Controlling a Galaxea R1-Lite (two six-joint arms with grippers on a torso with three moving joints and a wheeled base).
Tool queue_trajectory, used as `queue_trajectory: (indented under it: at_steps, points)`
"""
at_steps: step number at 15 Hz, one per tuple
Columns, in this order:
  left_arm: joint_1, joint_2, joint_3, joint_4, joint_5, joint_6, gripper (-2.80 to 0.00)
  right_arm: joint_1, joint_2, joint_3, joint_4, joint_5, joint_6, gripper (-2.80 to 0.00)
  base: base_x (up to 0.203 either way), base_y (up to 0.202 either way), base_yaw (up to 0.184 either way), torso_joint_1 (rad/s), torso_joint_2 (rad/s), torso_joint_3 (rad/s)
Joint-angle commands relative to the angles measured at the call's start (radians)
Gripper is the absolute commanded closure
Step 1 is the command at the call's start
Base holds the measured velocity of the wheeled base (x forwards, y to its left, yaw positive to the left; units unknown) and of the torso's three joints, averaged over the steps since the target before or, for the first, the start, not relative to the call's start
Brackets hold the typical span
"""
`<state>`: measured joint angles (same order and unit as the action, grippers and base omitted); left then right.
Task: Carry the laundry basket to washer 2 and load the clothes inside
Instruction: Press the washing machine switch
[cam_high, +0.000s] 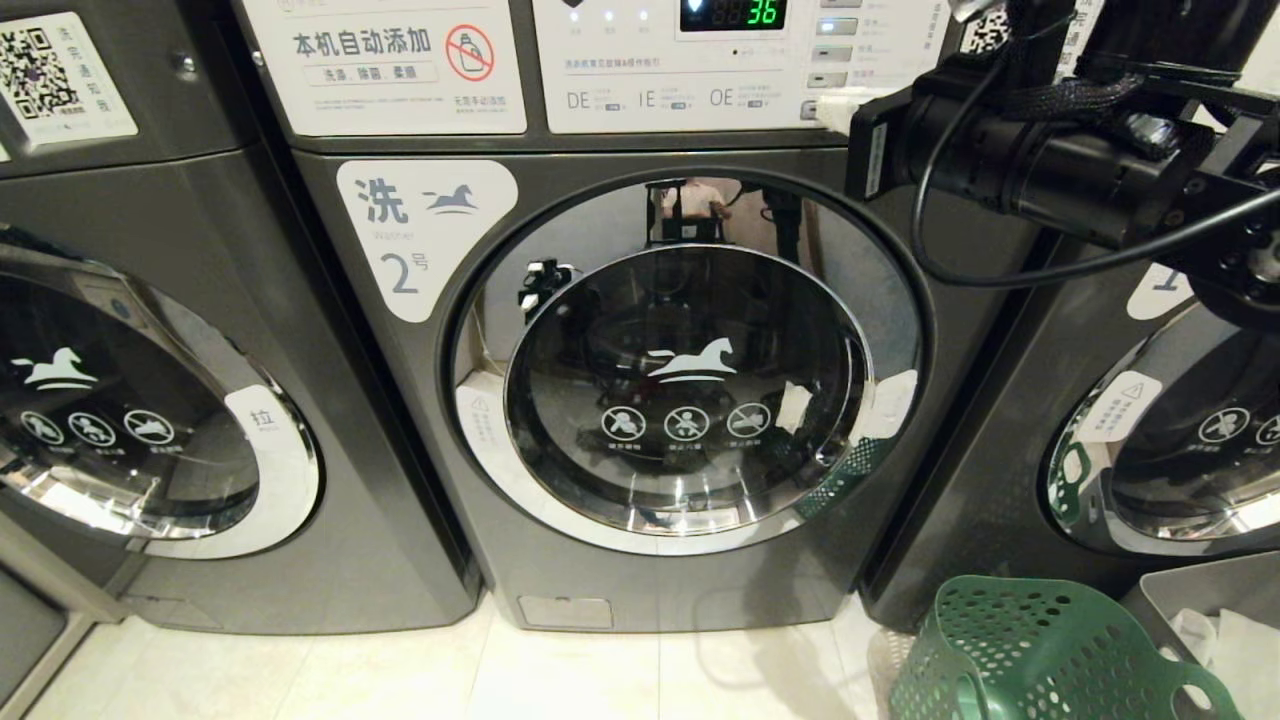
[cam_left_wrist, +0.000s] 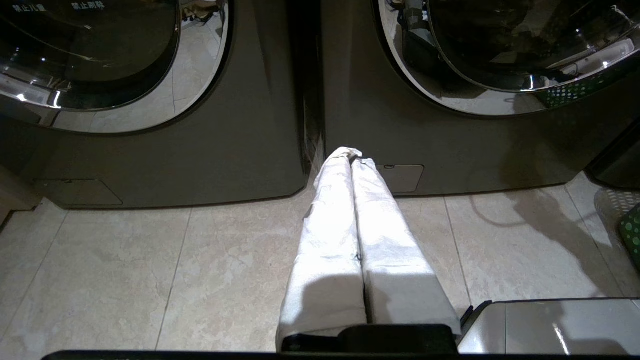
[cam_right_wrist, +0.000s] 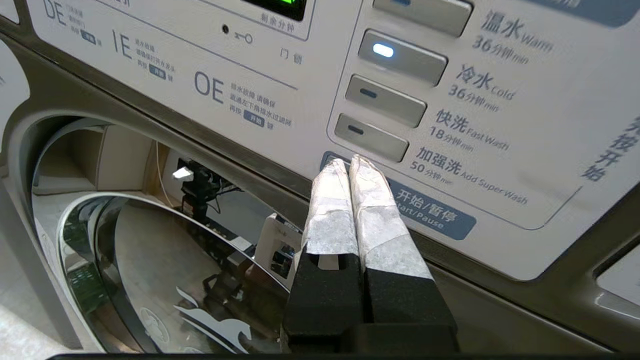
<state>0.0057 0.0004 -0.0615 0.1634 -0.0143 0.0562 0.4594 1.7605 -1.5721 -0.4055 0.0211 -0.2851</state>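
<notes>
Green perforated plastic, the laundry basket (cam_high: 1040, 650) looks light and stiff, best gripped at its rim cut-outs; right pincer (cam_right_wrist: 350, 165) clenched empty.

— What is standing on the left?
— Another dark washer (cam_high: 150, 400), and its round door is shining.
— And on the right?
— One more washer (cam_high: 1150, 450). A grey bin (cam_high: 1170, 600) is sitting on the pale tiled floor (cam_high: 400, 680), holding something white (cam_high: 1225, 640).
</notes>
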Motion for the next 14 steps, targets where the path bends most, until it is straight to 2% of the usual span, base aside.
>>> queue_trajectory:
  at_steps: [1,14]
  points:
    - [0.0,0.0,0.0,0.001,0.0,0.001,0.0,-0.001,0.019,-0.006,-0.003,0.0,-0.002,0.0,0.0,0.0,0.0,0.0,0.0,0.0]
    - [0.0,0.0,0.0,0.001,-0.001,0.001,0.0,-0.044,0.049,-0.054,-0.001,-0.007,-0.006,0.0,0.0,0.0,0.0,0.0,0.0,0.0]
